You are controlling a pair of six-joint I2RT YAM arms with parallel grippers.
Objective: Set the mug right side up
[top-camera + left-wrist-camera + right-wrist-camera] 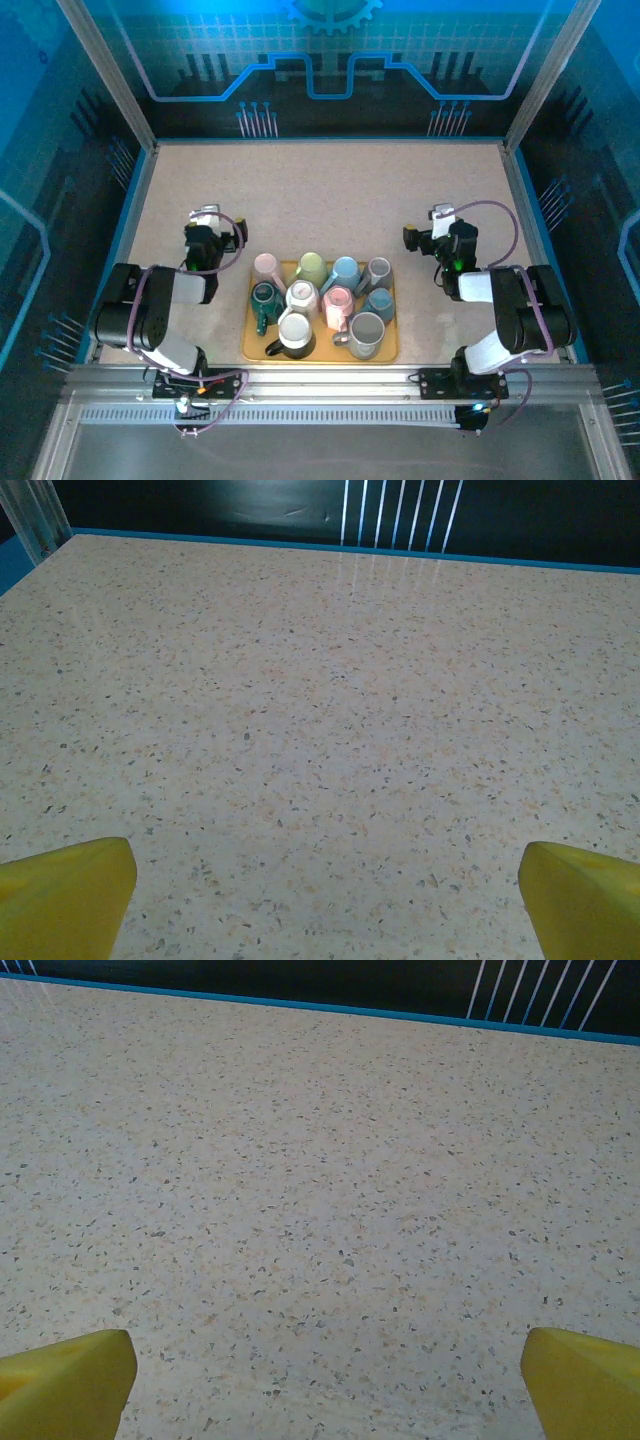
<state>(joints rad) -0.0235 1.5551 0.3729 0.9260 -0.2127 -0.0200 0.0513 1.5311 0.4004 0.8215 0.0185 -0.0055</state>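
The left gripper (205,216) and the right gripper (441,214) both have their jaws spread wide and hold nothing. In each wrist view the yellow fingertips (62,895) sit at the bottom corners, and ahead of them is bare table (330,185). The yellow tray (252,350) lies between the two grippers and somewhat behind them, toward the arm bases, so both wrist cameras face away from it. The mugs (320,300) crowd the tray, most touching a neighbour, and the one to be righted is somewhere in that cluster.

A pink mug (267,268) at the tray corner nearest the left gripper looks bottom-up and has free space on its outer side, so it seems the easiest pick. The left arm would need to swing back and inward, then descend with wide jaws across the mug's body. It should grip firmly and lift clear of the dark green mug (264,298) just behind before rotating.

From above, closed bottoms and open mouths are hard to tell apart. A few mugs, including the two in the row farthest behind the grippers, seem to show open rims. Many handles are visible, but I cannot tell whether some mugs lie on their sides.
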